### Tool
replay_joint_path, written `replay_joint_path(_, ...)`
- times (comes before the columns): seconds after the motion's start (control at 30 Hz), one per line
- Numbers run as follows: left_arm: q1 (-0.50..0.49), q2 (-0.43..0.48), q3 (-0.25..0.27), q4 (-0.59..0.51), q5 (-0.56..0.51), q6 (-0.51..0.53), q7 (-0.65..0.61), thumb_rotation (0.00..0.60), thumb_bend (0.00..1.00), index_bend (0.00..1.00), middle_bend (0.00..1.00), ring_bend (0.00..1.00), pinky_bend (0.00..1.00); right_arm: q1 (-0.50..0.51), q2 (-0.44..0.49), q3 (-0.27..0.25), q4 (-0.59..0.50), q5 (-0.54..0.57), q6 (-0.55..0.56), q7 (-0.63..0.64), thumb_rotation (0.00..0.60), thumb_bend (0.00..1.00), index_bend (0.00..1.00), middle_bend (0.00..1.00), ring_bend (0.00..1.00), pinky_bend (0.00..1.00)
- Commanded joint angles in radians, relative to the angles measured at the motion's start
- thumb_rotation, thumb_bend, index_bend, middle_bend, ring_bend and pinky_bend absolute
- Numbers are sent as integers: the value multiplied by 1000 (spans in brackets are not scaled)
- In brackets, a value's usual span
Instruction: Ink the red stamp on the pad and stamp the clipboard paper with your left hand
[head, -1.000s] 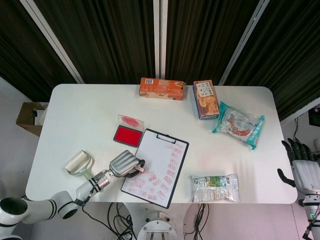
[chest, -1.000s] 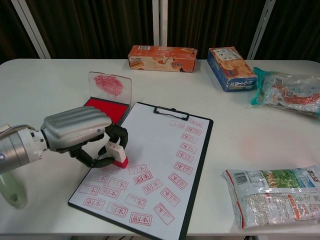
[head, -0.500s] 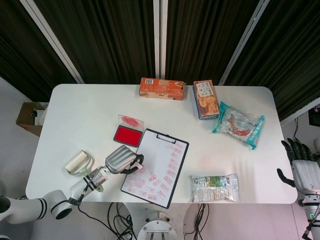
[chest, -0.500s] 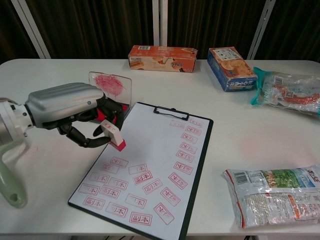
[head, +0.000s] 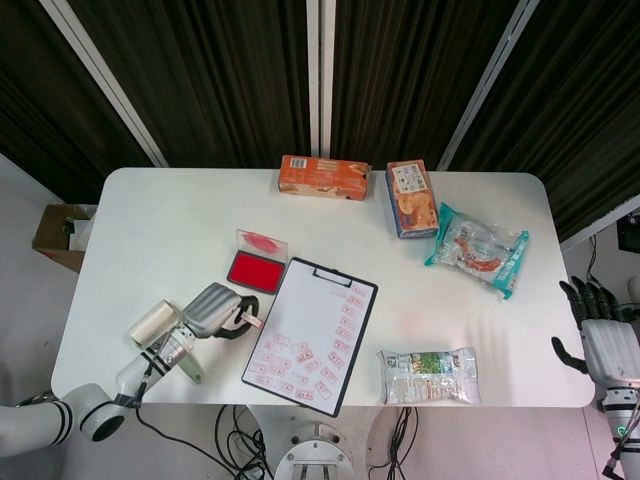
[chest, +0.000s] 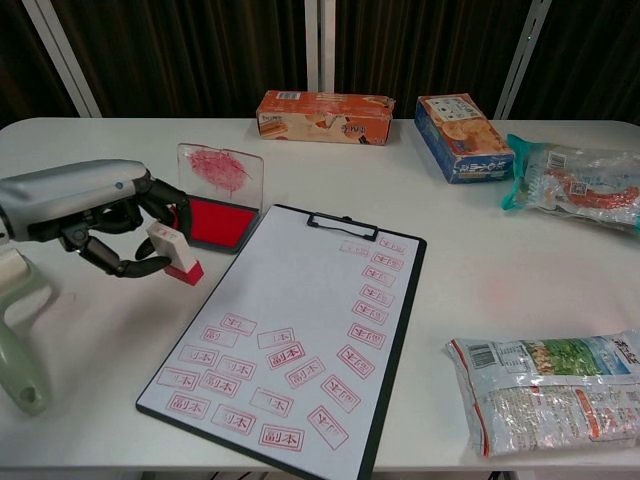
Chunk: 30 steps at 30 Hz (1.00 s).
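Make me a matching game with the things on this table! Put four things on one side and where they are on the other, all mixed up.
Things:
1. red stamp
2. ink pad
3. clipboard
4. blue box

Places or states:
A. lies open, lid standing up
B. held in the left hand, off the paper
C. at the far side of the table, beside the orange box
D. covered with many red stamp marks

Right pairs: 1-B, 2-A, 3-D, 4-C
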Motion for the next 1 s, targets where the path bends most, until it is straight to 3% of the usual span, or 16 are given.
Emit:
replay_joint_path(0.03,31,-14,21,61,5,22,-29,600,443,666,687,1000,1000,3,-1,0,-1,-1,-3,-7,600,254,0,0,0,0)
replay_joint_path(0.43,86,-58,53,199,35,67,-96,600,442,666,687,1000,1000,6,2,-1,-26,2,-4,-45,600,254,0,0,0,0)
replay_joint_path(1.0,112,-95,61,283,65,91,-124,600,439,643,668,1000,1000,5,3,-3,-51,13,-7,-78,600,255,0,0,0,0)
